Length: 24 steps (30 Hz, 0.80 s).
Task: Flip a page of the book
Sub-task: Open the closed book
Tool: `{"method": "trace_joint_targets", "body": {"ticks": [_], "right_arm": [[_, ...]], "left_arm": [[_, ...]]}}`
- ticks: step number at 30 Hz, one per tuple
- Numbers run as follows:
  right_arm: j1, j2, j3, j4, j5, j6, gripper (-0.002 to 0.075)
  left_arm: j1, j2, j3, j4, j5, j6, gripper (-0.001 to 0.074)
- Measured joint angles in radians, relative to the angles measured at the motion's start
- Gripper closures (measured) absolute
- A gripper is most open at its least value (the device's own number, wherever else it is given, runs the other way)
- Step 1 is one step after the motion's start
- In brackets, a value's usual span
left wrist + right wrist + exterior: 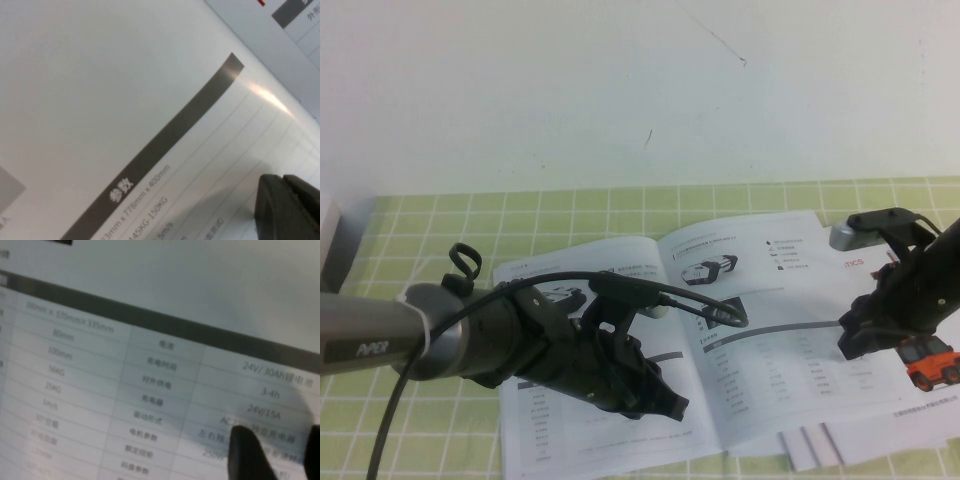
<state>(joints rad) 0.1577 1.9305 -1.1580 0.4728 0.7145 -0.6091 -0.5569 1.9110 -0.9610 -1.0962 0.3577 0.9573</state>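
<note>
the left gripper [665,405], jaws together, presses low on the open book [650,350] lying on the desk [440,250]. farther right, the right gripper [855,335], fingers parted, empty, hangs over the page [770,340] at its outer edge, nearest for lifting.

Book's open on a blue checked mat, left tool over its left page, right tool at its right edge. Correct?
No: the mat is green checked, as the high view shows. The book is open, left tool over its left page, right tool at its right edge.
</note>
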Motion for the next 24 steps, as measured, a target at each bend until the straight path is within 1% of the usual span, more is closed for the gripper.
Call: {"method": "trace_joint_targets", "body": {"ticks": [2, 5, 8, 10, 12, 14, 20, 24], "right_arm": [[0.000, 0.001, -0.002, 0.002, -0.002, -0.015, 0.0431], [0.000, 0.001, -0.028, -0.043, 0.011, -0.018, 0.0410], [0.000, 0.001, -0.076, -0.185, 0.070, 0.037, 0.0406], [0.000, 0.001, -0.108, -0.289, 0.110, 0.107, 0.0409], [0.000, 0.001, -0.119, -0.340, 0.127, 0.148, 0.0412], [0.000, 0.005, -0.119, -0.348, 0.135, 0.160, 0.0415], [0.000, 0.045, -0.119, -0.216, 0.113, 0.175, 0.0419], [0.000, 0.052, -0.119, -0.204, 0.111, 0.177, 0.0426]], "left_arm": [[0.000, 0.000, 0.000, 0.000, 0.000, 0.000, 0.0738], [0.000, 0.000, 0.000, 0.000, 0.000, 0.000, 0.0738], [0.000, 0.000, 0.000, 0.000, 0.000, 0.005, 0.0738], [0.000, 0.000, 0.000, 0.000, 0.000, 0.018, 0.0738], [0.000, 0.000, 0.000, 0.000, -0.002, 0.021, 0.0738], [0.000, 0.000, 0.000, 0.000, -0.004, 0.021, 0.0738], [0.000, 0.000, 0.000, -0.002, -0.004, 0.023, 0.0738], [0.000, 0.000, 0.000, -0.004, -0.005, 0.023, 0.0738]]}}
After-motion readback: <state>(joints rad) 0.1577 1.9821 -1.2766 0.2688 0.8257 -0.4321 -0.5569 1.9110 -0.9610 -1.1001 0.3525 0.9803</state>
